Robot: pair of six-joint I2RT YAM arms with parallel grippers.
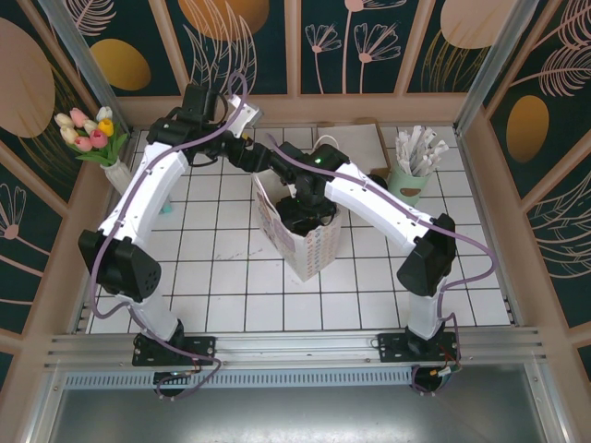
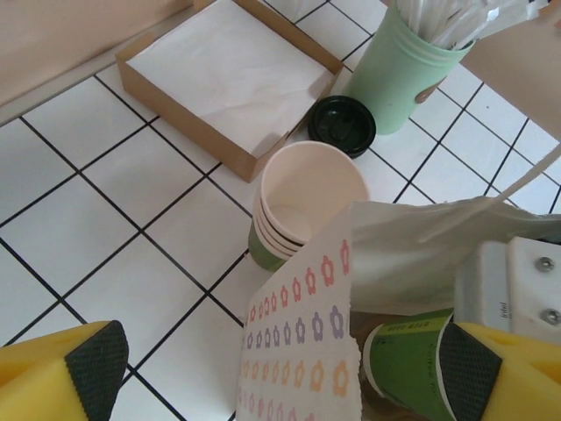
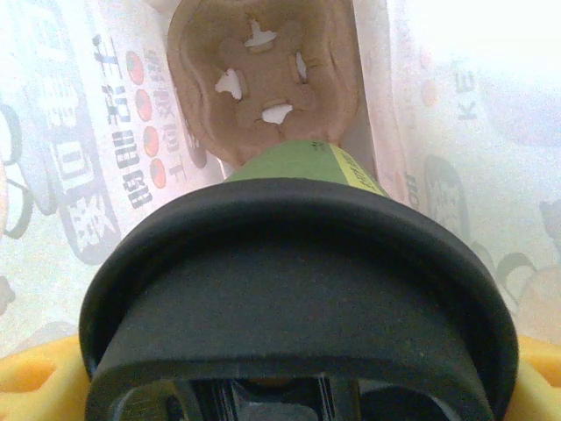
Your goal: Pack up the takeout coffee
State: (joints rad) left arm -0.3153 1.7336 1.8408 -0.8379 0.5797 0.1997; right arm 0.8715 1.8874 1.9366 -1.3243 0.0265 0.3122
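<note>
While dark green black-lidded paper cup [image 3: 294, 281] is gripped by right gripper [image 1: 303, 214] | left gripper [image 2: 280, 373] open | to be lowered upright into brown pulp tray [image 3: 263, 79]

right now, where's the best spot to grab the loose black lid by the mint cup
Pinch the black lid across its rim, coming straight down from above. It lies flat and low on the tile, so a sideways approach finds little wall. Probably keep the pinch clear of the mint cup and the stack of cups, which crowd it.
</note>
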